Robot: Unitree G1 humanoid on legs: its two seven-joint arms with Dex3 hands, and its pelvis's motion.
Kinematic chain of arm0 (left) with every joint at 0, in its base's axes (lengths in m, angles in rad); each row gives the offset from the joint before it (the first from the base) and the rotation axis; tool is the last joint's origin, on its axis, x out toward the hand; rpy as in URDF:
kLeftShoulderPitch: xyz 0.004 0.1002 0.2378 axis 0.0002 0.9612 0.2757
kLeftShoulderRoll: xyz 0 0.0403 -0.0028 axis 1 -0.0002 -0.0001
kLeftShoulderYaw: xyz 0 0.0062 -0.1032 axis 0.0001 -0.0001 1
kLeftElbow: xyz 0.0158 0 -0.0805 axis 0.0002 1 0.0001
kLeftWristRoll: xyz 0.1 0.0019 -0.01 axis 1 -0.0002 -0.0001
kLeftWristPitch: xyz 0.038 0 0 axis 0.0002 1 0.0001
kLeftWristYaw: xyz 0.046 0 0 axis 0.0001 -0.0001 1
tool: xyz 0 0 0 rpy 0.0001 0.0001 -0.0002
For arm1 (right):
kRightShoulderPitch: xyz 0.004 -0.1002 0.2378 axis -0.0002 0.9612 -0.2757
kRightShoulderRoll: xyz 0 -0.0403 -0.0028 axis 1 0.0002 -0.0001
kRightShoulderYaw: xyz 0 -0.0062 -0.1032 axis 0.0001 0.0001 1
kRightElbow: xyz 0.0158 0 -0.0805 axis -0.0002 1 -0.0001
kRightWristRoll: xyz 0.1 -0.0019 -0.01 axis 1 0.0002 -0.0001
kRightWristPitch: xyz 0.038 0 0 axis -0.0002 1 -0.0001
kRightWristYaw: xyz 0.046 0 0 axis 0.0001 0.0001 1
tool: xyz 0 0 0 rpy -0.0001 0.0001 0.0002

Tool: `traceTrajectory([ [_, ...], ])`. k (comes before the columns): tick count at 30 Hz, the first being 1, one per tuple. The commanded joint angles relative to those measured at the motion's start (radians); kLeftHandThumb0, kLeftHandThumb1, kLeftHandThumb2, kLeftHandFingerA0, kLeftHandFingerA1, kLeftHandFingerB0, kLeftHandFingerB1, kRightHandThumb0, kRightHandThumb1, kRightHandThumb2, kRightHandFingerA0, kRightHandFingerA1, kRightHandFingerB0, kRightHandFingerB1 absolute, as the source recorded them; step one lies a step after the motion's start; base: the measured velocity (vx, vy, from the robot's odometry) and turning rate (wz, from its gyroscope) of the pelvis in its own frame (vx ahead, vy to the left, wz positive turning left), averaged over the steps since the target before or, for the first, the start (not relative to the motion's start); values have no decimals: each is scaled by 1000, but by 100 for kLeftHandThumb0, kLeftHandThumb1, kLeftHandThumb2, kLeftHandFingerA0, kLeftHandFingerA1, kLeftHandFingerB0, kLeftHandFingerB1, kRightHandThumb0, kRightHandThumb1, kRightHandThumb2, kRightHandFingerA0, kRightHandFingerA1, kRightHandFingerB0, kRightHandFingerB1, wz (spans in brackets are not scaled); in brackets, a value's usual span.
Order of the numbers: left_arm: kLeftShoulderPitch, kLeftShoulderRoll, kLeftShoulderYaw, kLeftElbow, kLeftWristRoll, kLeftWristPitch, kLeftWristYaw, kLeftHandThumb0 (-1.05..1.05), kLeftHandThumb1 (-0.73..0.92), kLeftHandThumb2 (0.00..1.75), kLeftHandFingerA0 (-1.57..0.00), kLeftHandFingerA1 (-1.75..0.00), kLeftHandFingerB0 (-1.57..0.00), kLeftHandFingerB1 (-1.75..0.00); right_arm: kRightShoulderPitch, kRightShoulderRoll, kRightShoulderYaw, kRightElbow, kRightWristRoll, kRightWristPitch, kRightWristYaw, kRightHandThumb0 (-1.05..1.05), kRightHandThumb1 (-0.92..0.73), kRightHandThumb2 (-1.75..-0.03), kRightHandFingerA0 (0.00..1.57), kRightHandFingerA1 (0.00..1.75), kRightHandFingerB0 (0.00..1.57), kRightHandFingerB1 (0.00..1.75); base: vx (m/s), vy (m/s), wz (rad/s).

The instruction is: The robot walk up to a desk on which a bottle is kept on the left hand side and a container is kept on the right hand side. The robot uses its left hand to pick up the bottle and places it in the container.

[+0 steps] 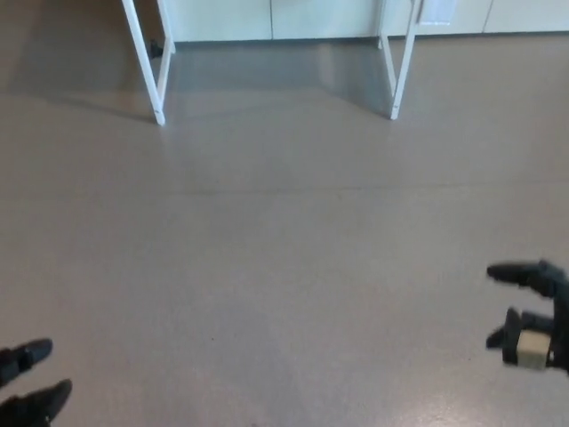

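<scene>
A: What is cut off or hard to make out here?

B: Most of the desk. Only its thin white metal legs show at the top: the left leg pair [153,67] and the right leg pair [400,62]. The desktop is beyond the top edge, so neither the bottle nor the container can be seen, and I cannot say where they lie relative to either hand.

A: And the robot?

B: Only its hands. The black left hand [31,382] is cropped by the bottom left corner; two fingertips [37,351] poke out, apart from each other, with nothing between them, so it looks released and empty. The black right hand [533,316] is cut by the right edge, low down; its fingers are spread, one stretched out above the other, holding nothing. A pale block sits on its underside.

A: How do the desk legs stand to the hands?

B: Well ahead of both, far up across the plain grey-brown floor [284,267]. Behind the legs runs a pale wall or cabinet front [276,18], blurred.
</scene>
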Motion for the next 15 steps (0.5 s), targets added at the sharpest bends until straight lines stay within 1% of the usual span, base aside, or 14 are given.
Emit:
traceTrajectory([
  [1,6,7,77,-72,-149,-24,-120,-15,60,57,-45,-42,-39,-35,-2,32,-58,-65,84,9,-8,1,-51,-158,85,123,32,96,165,202,-17],
  [2,9,7,78,-80,-146,-20,-124,-15,60,57,-45,-42,-39,-35,-3,34,-62,-66,83,11,-11,1,-51,-158,85,123,32,96,188,237,-17],
  [3,11,7,77,-78,-144,-24,-126,-15,61,57,-45,-42,-39,-35,1,36,-65,-69,85,12,-13,3,-53,-159,79,120,29,94,192,257,-19],
  [4,12,4,80,-79,-146,-22,-130,-19,57,60,-41,-43,-38,-37,5,38,-68,-75,84,15,-14,4,-55,-159,75,117,28,94,259,450,8],
  [5,9,2,86,-75,-150,-16,-136,-20,55,60,-44,-44,-40,-38,13,42,-72,-83,78,20,-20,3,-55,-158,74,115,29,92,271,447,-77],
  [6,8,2,88,-73,-152,-14,-139,-20,55,60,-43,-44,-40,-38,14,43,-73,-85,74,20,-21,3,-54,-157,79,118,29,93,271,447,24],
  [7,8,2,89,-72,-153,-12,-143,-20,55,60,-43,-44,-40,-38,15,44,-73,-86,71,21,-21,3,-54,-157,79,118,29,93,266,399,10],
  [11,4,6,94,-67,-163,-13,-162,-21,55,60,-43,-44,-39,-38,12,52,-79,-96,76,44,-28,2,-58,-158,78,117,27,91,259,133,5],
  [12,2,8,93,-63,-164,-14,-166,-17,59,57,-45,-42,-38,-34,13,54,-79,-97,76,45,-30,1,-59,-159,79,118,26,91,250,54,6],
  [14,-1,11,93,-55,-166,-18,-173,-16,58,57,-45,-43,-38,-35,12,55,-80,-94,77,46,-33,2,-59,-159,78,117,27,91,265,6,7],
  [15,-2,11,94,-54,-167,-16,-173,-20,56,61,-42,-44,-38,-38,13,57,-81,-93,78,45,-34,2,-59,-159,79,118,27,91,266,2,9],
])
